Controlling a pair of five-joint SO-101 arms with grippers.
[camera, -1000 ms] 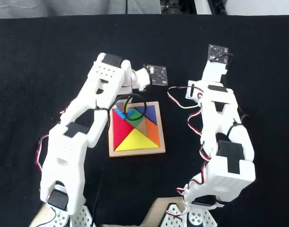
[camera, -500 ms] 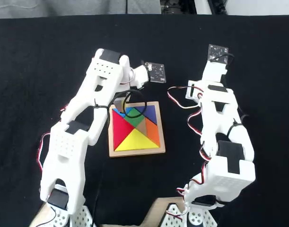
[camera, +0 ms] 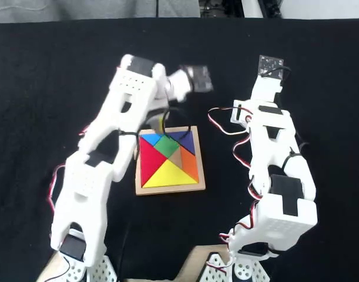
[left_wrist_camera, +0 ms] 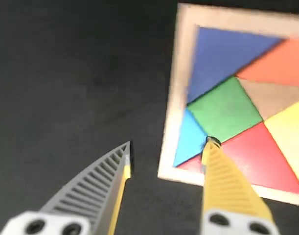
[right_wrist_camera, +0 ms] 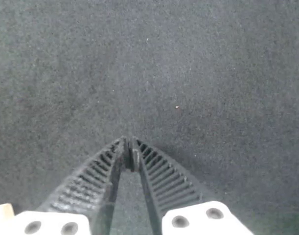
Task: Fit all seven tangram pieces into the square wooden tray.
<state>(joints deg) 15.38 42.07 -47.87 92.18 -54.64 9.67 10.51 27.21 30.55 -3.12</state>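
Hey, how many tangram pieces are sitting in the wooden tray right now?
7, all in the tray: light blue, green and dark blue along the far edge, red at the left, yellow at the near edge, orange at the right, tan in the middle. None seems hidden.

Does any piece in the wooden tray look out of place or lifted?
Nothing stands out. The tangram pieces fill the wooden tray with no gap or raised edge visible. The left gripper hangs open over the tray's corner, holding nothing.
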